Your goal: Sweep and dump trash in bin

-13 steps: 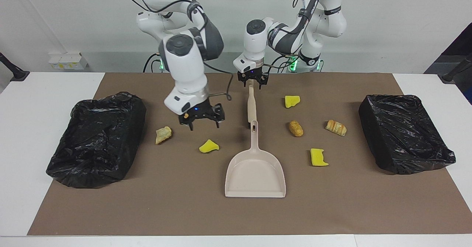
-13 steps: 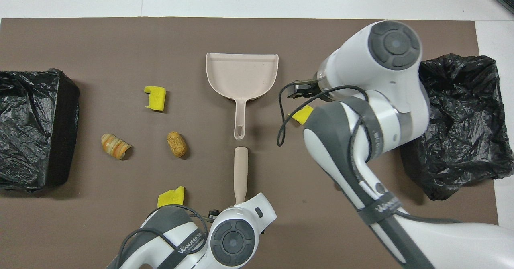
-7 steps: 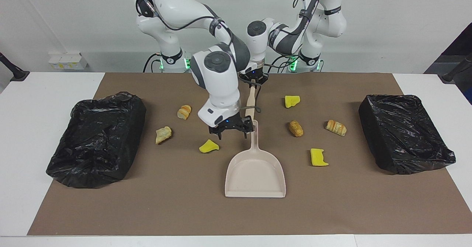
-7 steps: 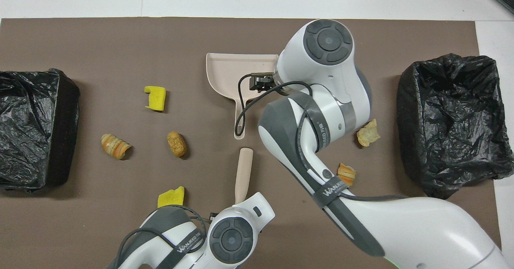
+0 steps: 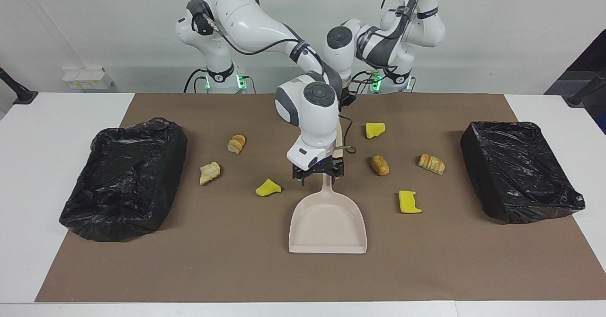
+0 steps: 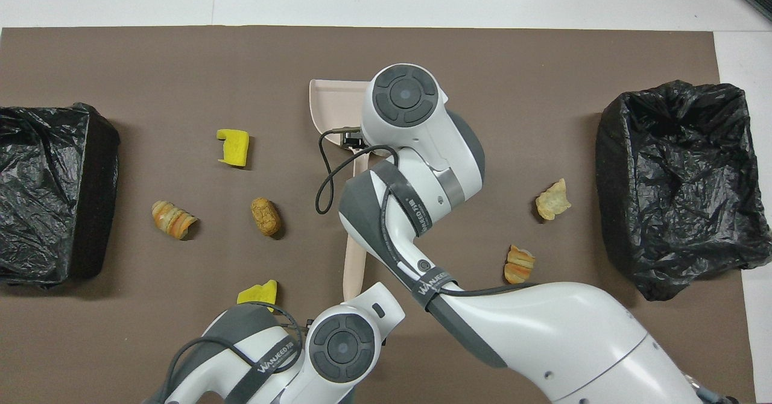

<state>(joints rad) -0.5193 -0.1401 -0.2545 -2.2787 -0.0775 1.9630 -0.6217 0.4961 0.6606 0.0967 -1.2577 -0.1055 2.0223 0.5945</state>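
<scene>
The trash, light soft sponge chunks (image 5: 268,187) and stiffer bread bits (image 5: 379,164), lies mid-frame either side of the dustpan (image 5: 327,222). The right pincer (image 5: 318,175) straddles its handle, seemingly unclenched. The left pincer, hidden at upper centre, is clenched, probably on the brush (image 6: 353,259).
</scene>
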